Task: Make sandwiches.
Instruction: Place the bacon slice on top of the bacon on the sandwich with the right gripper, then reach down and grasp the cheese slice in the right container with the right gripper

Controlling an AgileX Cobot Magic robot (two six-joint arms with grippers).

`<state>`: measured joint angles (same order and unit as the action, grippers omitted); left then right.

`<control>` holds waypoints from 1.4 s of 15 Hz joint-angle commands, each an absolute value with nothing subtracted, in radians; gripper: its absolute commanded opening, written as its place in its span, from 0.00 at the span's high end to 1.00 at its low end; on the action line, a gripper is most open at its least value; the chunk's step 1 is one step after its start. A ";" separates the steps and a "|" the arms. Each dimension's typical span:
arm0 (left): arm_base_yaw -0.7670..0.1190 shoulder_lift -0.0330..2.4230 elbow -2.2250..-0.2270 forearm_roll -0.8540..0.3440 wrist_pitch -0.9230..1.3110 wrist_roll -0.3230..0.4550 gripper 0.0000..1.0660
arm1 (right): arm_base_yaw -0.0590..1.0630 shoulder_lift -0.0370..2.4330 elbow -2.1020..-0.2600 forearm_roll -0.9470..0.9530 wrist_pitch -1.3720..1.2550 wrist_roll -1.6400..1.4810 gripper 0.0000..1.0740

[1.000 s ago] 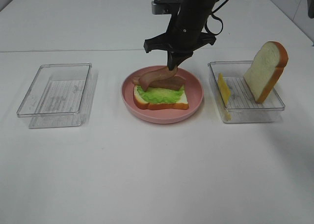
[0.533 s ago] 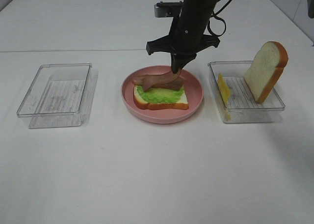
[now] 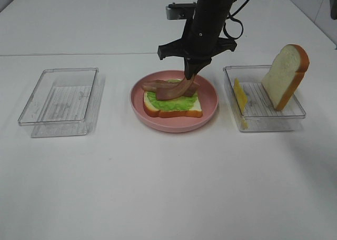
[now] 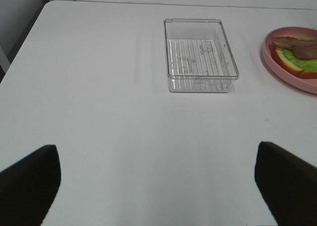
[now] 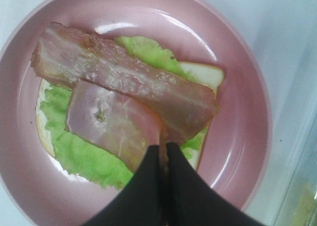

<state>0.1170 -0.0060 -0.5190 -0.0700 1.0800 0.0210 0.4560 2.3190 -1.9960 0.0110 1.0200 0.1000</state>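
Observation:
On the pink plate (image 3: 209, 100) lies a bread slice (image 3: 192, 110) topped with green lettuce (image 3: 176, 104) and one brown bacon strip (image 3: 155, 84). My right gripper (image 3: 188, 71) hangs over the plate's far side, shut on the end of a second bacon strip (image 3: 172, 91) that slopes down onto the lettuce. In the right wrist view the shut gripper (image 5: 161, 150) pinches that held bacon strip (image 5: 111, 123) beside the lying strip (image 5: 124, 76). My left gripper (image 4: 157, 186) is open over bare table, with its dark fingertips (image 4: 29, 181) far apart.
A clear tray (image 3: 266, 120) right of the plate holds a yellow cheese slice (image 3: 239, 95) and an upright bread slice (image 3: 285, 74). An empty clear tray (image 3: 37, 98) stands at the left, and the left wrist view shows this empty tray (image 4: 200, 55) too.
My right gripper has stayed almost still with the bacon strip. The strip's free end now rests flatter on the lettuce beside the first strip.

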 commanded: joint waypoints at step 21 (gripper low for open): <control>0.120 -0.028 -0.517 -0.078 1.070 0.017 0.06 | 0.404 2.006 -1.863 -0.026 1.335 0.131 0.14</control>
<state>0.1170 -0.0060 -0.5190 -0.0700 1.0800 0.0210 0.4280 2.0220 -1.8990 -0.0280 1.2100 0.1360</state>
